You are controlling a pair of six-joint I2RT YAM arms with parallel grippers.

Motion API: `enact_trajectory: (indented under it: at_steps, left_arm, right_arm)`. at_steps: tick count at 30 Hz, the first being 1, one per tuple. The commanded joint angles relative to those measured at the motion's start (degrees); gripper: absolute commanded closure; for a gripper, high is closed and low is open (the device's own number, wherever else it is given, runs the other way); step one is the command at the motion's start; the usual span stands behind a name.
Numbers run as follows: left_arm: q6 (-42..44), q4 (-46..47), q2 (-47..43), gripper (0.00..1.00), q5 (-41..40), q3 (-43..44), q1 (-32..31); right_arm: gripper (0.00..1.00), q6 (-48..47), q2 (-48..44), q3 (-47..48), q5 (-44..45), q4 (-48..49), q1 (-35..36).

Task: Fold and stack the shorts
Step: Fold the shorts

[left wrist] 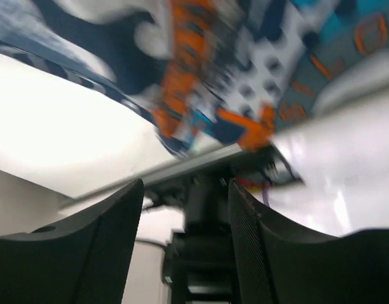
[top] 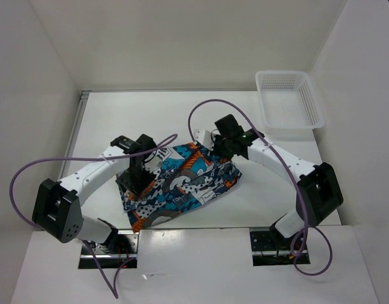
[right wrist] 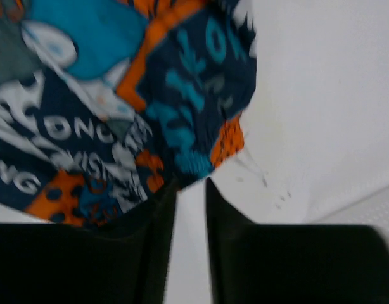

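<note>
The shorts (top: 182, 182), in a teal, orange, white and dark print, lie partly folded and bunched on the white table between the two arms. My left gripper (top: 136, 180) is over their left edge. In the left wrist view it (left wrist: 186, 183) is open wide with nothing between the fingers, and the shorts (left wrist: 245, 82) lie blurred beyond them. My right gripper (top: 223, 149) is at the shorts' far right corner. In the right wrist view it (right wrist: 191, 185) is only narrowly open, with bare table in the gap and the hem of the shorts (right wrist: 118, 95) just at the fingertips.
A white plastic mesh basket (top: 289, 98) stands at the back right of the table (top: 277, 190). White walls close in the back and both sides. Purple cables loop above both arms. The left wrist view looks over the table's near edge (left wrist: 201, 158).
</note>
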Motion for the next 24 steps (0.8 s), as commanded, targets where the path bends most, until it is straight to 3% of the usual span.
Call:
enact_trajectory:
  at_steps: [1, 5, 8, 12, 17, 21, 24]
  left_arm:
    - [0.16, 10.11, -2.18, 0.36, -6.93, 2.35, 3.67]
    - [0.16, 18.47, 3.26, 0.41, -9.94, 2.35, 5.88]
    - [0.16, 21.02, 10.11, 0.44, -10.55, -0.10, 5.88]
    - [0.16, 24.98, 15.04, 0.46, -11.26, -3.09, 6.49]
    - [0.16, 31.22, 22.51, 0.47, -14.24, -4.24, 10.00]
    - [0.16, 33.33, 30.50, 0.47, -13.72, 4.35, 15.62]
    - [0.16, 34.75, 36.39, 0.47, -12.49, 13.38, 18.01]
  right_arm:
    - [0.76, 14.40, 2.13, 4.24, -8.24, 8.32, 4.02]
    - [0.94, 21.09, 8.89, 5.03, -9.64, 10.53, 4.56]
    - [1.00, 21.10, 12.76, 5.03, -9.12, 9.21, 4.56]
    - [1.00, 23.99, 17.60, 6.26, -8.51, 5.17, 4.56]
    - [1.00, 31.79, 24.09, 8.72, -6.49, 7.17, 4.56]
    - [1.00, 42.96, 28.31, 12.93, -2.98, 12.45, 1.94]
    - [1.00, 46.23, 33.40, 20.47, -0.08, 14.04, -0.10]
